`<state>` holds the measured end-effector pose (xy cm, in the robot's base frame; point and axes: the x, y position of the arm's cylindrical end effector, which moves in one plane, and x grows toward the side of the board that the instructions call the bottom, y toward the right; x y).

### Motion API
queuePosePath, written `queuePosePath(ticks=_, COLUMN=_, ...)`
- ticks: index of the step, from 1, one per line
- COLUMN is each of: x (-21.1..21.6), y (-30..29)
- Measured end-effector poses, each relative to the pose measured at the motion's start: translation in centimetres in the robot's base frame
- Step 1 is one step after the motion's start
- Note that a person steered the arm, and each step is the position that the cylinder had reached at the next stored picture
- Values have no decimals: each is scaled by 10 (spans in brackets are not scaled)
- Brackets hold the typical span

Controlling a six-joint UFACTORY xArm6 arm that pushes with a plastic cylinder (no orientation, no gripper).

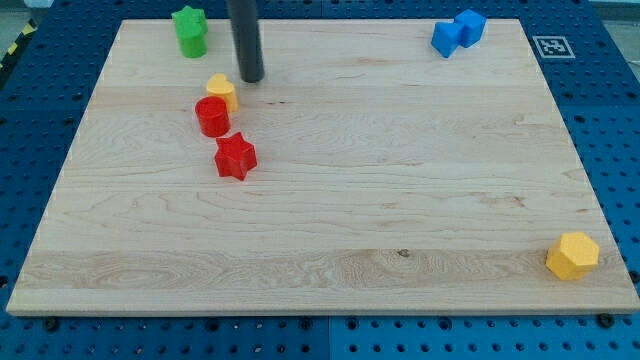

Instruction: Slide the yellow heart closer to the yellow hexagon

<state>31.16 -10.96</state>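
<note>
Our yellow heart (222,92) sits in the upper left part of the surface (330,190), touching or nearly touching the red cylinder (212,116) at its 7 o'clock, with the red star (236,157) a little further off at 5 o'clock. The yellow hexagon (572,256) lies well apart, far out at about 4 o'clock from the heart, near the surface's bottom right corner.

We have no hand to open or close, only the rod, and my tip (251,78) is moving just beside the heart at its 1 o'clock, apparently not quite touching it.

That is the wrong side for this push, we judge. A shove from 1 o'clock would drive the heart down and left into the red cylinder, away from the goal. We would want to bring the tip round to the heart's 10 o'clock side, so that the line from tip through heart points at the hexagon. Going round over the top keeps us clear of the red blocks; the green block (190,31) at 11 o'clock leaves room, it seems.

Then a slow, centred push towards 4 o'clock should do it. The heart's lobed outline may make it turn off the tip, so small corrections will probably be needed. The path passes just above the red star; the blue blocks (458,32) at the top right stay out of the way.
</note>
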Motion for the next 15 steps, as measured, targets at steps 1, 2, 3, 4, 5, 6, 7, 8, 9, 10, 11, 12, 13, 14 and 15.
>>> queuePosePath(ticks=1, x=0, y=-35)
queuePosePath(ticks=2, x=6, y=-49)
queuePosePath(ticks=3, x=32, y=-38)
queuePosePath(ticks=4, x=43, y=-10)
queuePosePath(ticks=5, x=52, y=20)
queuePosePath(ticks=6, x=73, y=35)
queuePosePath(ticks=7, x=107, y=37)
queuePosePath(ticks=8, x=136, y=60)
queuePosePath(ticks=9, x=150, y=98)
queuePosePath(ticks=10, x=144, y=120)
queuePosePath(ticks=11, x=113, y=120)
queuePosePath(ticks=12, x=103, y=128)
queuePosePath(ticks=13, x=126, y=145)
queuePosePath(ticks=14, x=158, y=178)
queuePosePath(ticks=15, x=187, y=222)
